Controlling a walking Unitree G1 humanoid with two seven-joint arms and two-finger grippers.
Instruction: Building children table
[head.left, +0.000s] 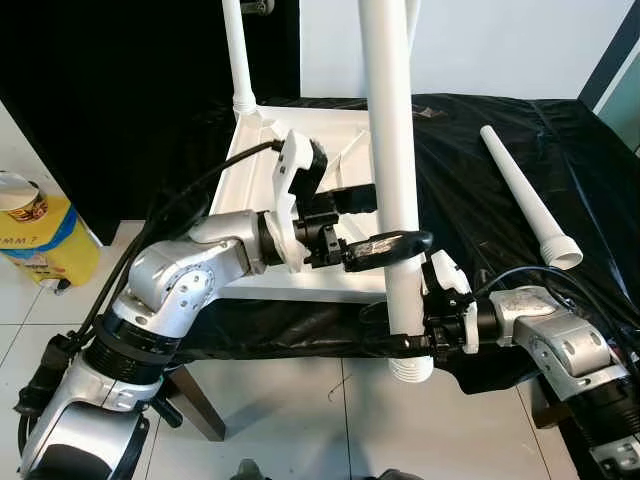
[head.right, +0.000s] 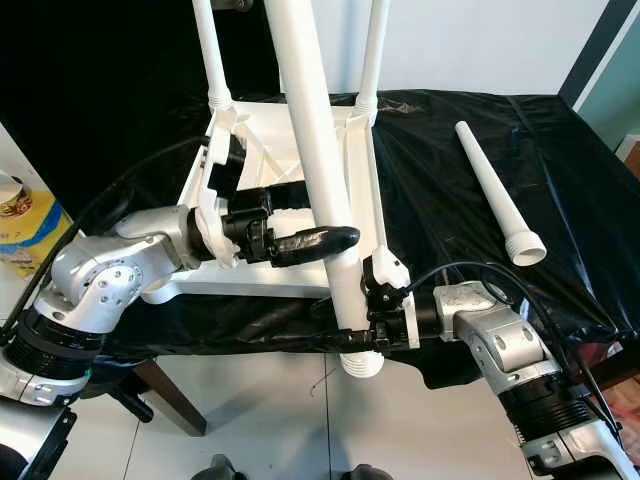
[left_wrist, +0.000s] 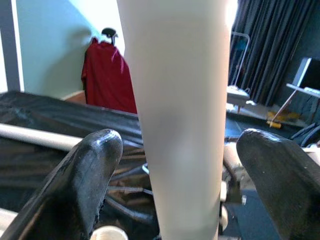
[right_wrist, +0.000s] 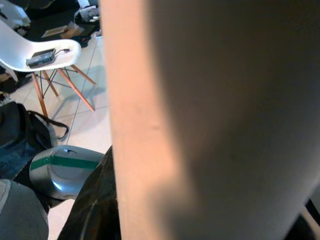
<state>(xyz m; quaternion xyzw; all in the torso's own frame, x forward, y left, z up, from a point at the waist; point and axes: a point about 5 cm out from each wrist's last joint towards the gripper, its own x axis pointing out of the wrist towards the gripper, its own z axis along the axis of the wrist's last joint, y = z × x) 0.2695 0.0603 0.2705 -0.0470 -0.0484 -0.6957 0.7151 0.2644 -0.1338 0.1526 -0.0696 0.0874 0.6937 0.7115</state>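
— At the tabletop's (head.left: 470, 190) near edge, how does the white leg (head.left: 392, 150) stand?
— Upright, ribbed end down, long axis 6 to 12 o'clock.
— Who holds it?
— Right claw (head.left: 428, 335) clenched low on it; left claw (head.left: 385, 248) spread around it, fingers (left_wrist: 85, 175) apart.

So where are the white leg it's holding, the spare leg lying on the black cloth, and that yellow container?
held leg (head.left: 395, 150), left eye view, mid shaft.
spare leg (head.left: 525, 195), left eye view, middle of its shaft.
yellow container (head.left: 45, 240), left eye view, its side.
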